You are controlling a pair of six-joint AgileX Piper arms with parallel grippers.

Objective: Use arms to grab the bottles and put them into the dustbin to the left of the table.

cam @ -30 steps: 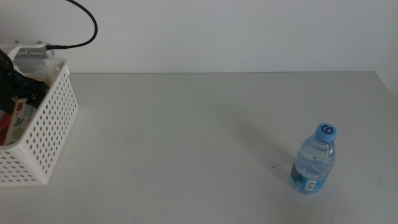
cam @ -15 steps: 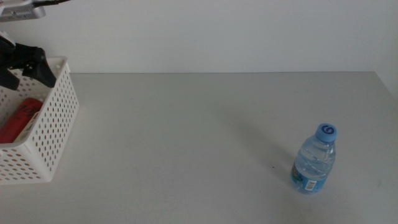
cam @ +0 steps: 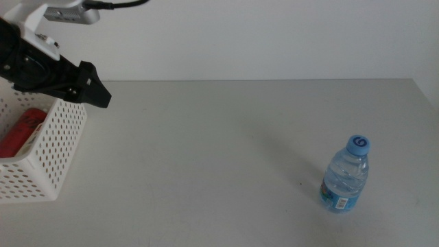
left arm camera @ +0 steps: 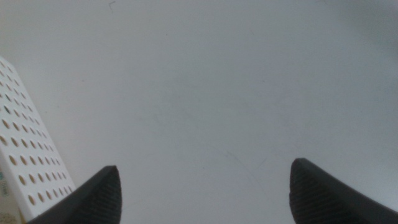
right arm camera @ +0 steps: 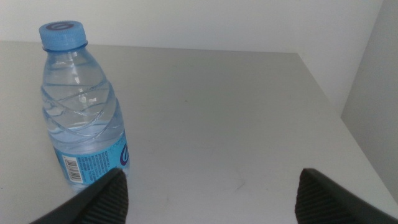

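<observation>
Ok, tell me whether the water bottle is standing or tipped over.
Standing. The water bottle rests on its base on the table, blue cap on top, apart from both grippers.

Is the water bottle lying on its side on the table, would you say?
No, the water bottle stands upright, blue cap on top.

Bright, even light; shadows faint, perhaps diffuse.

A flat, matte light-grey surface (cam: 206,158) fills most of the middle view and runs back to a plain white wall (cam: 274,38), its right edge visible, all under soft, even light.
</observation>
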